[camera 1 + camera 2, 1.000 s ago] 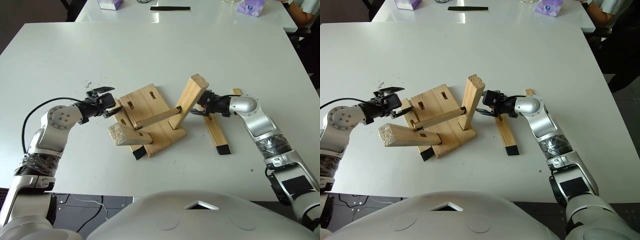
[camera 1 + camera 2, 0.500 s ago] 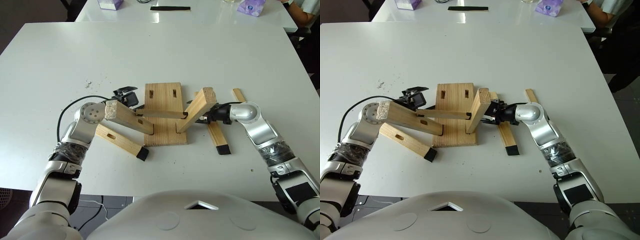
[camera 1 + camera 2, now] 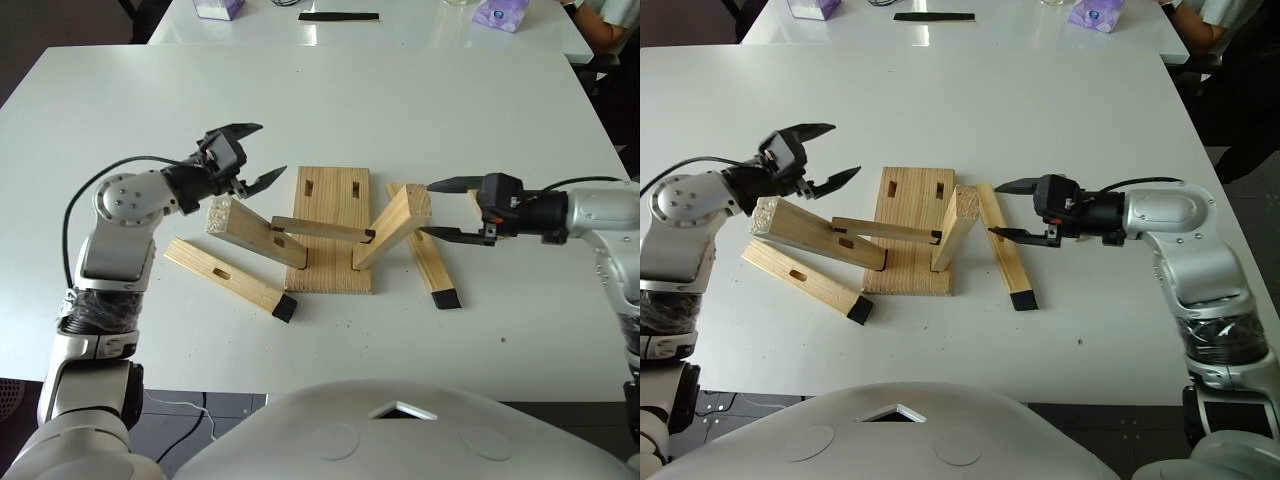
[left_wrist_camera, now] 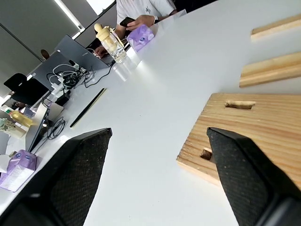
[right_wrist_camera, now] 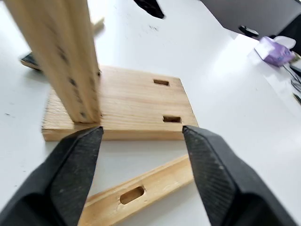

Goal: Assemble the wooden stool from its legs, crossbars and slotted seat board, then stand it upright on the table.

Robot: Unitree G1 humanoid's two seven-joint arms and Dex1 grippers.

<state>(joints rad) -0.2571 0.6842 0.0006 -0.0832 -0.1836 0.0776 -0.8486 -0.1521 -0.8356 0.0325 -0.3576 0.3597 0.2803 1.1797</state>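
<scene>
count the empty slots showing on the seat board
2: both by the far edge of the seat board, left slot and right slot. More may be hidden beneath the legs.

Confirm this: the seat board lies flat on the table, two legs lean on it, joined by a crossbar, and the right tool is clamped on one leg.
No: the right tool is open and holds nothing, as the right eye view shows. The seat board, two legs and crossbar are as stated.
</scene>
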